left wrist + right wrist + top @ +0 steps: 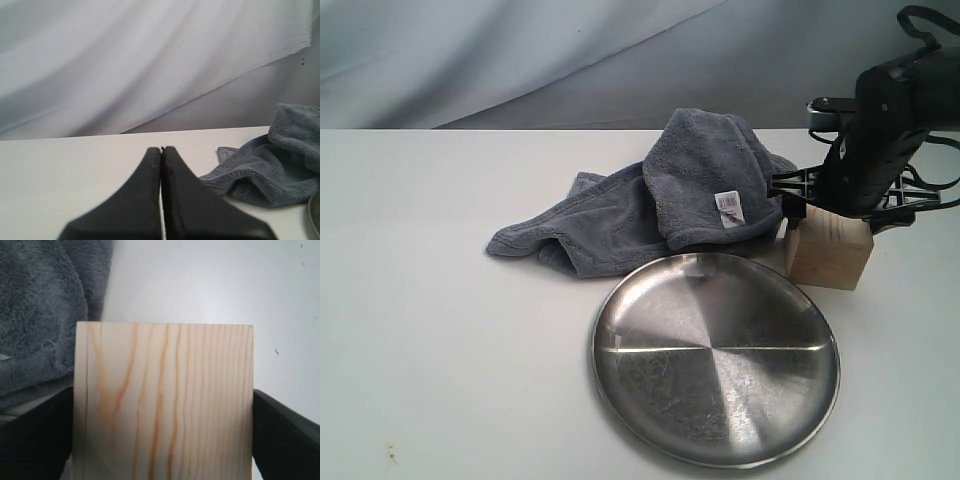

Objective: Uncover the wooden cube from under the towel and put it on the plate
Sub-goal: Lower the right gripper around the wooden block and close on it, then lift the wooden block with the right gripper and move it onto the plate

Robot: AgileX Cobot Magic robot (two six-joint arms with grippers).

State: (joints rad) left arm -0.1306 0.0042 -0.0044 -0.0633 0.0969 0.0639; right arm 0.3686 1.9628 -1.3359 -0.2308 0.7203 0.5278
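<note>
Table pale grey, with a grey cloth backdrop behind. The left gripper is out of the exterior view. Its own wrist view shows the two dark fingers pressed together along their length, nothing between them, high over bare table. Beyond them lies the near end of the towel, and a sliver of plate at the frame edge. Centre of the exterior view: the towel, blue-grey fleece, is heaped in loose folds at the back of the table. One lobe trails out flat toward the left and a taller fold is humped up on the right. A small white label hangs on the front of the tall fold. In front of the towel sits the plate, round shiny metal, bare, its far rim just beside the towel's edge or just under it. Right of the towel, off the plate's far right rim: the cube, pale wood, fully uncovered, not on the plate, with one side just beside the tall fold. Cannot tell whether its base rests on the table or is just clear of it. The right gripper comes down over the cube from above, jaws spread wide. In the right wrist view the grained top face of the cube fills the space between the fingers. One dark finger sits flush against each side, no gap visible, so the cube is held between them.
</note>
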